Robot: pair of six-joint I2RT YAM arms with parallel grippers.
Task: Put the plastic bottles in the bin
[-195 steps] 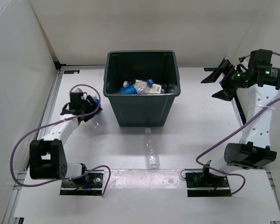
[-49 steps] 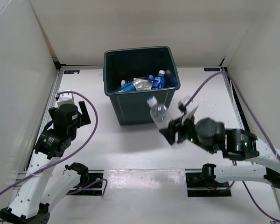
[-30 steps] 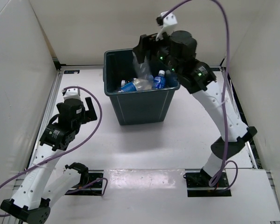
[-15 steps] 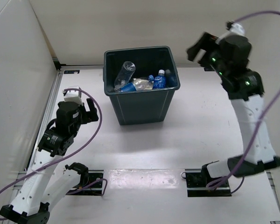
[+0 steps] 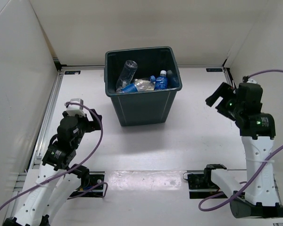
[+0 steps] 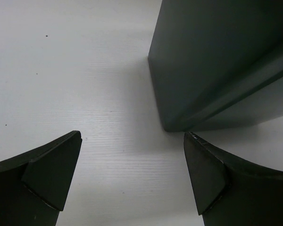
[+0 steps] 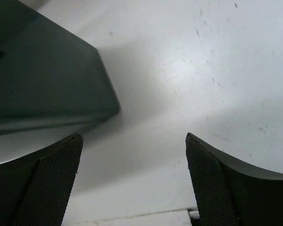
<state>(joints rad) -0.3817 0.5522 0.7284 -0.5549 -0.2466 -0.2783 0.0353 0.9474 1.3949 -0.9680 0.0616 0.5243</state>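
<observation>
My left end effector (image 5: 90, 118) hangs open and empty over the bench (image 5: 188, 136), with the bin (image 5: 141, 110) at about 2 o'clock from it in the overhead view. Its wrist camera shows only the bin's dark wall and lower corner just ahead, between the spread fingers. My right end effector (image 5: 218, 98) is also spread wide and holds nothing. The bin lies at about 9 o'clock from it, across a stretch of bare bench, so my left side is the nearer of the two. The bottles (image 5: 148, 84) are all inside the bin, heaped toward its near wall. One clear bottle (image 5: 126, 73) leans on the pile at the left, its long axis running from 1 o'clock down to 7 o'clock. I can find no bottle on the bench in any view, and nothing lies between either pair of fingers. So I judge there is nothing for me to reach for, and the task looks done or very nearly so.
</observation>
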